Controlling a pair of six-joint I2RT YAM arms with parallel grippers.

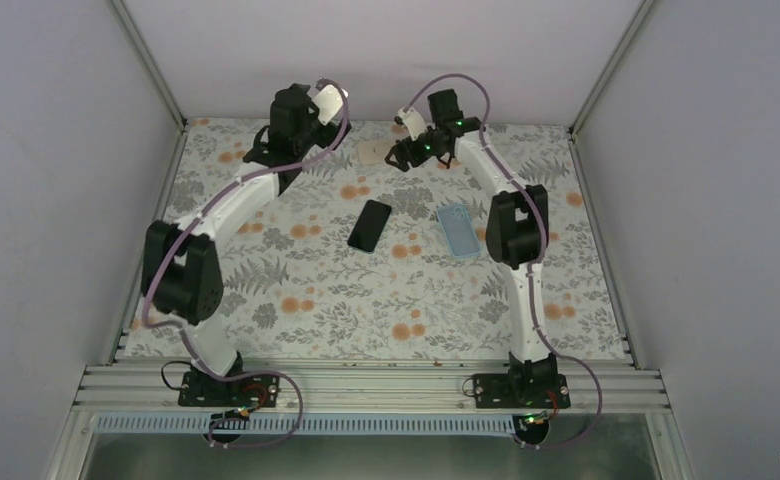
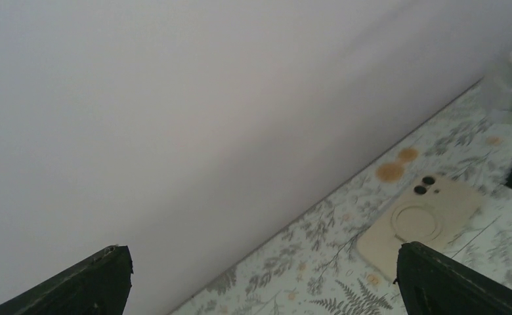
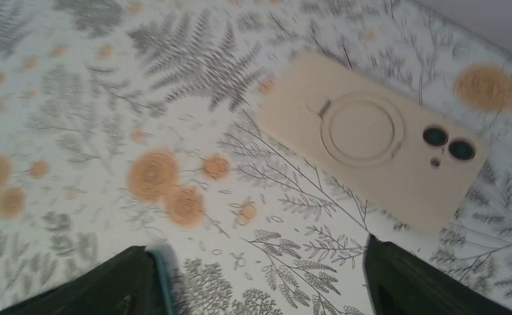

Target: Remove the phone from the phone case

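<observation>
While poised near the table's (image 1: 296,290) far edge, left gripper (image 2: 263,262): jaws spread wide, gripping nothing.
Right gripper (image 3: 260,262): jaws parted, empty, above beige case (image 3: 371,141).
Beige case: matte, rounded corners, circular ring, two dark lenses; flat by far edge.
Phone (image 1: 369,225): black slab, bare, mid-table.
Blue case (image 1: 459,231): pale rounded rectangle, beside phone, apart.

Left arm (image 1: 236,200), right arm (image 1: 496,170) extended forward; left claw (image 2: 261,262), right claw (image 3: 258,262) jaws spread

Beige phone case (image 2: 430,220) flat on floral table (image 2: 286,279), beside white wall (image 2: 174,98)
</observation>
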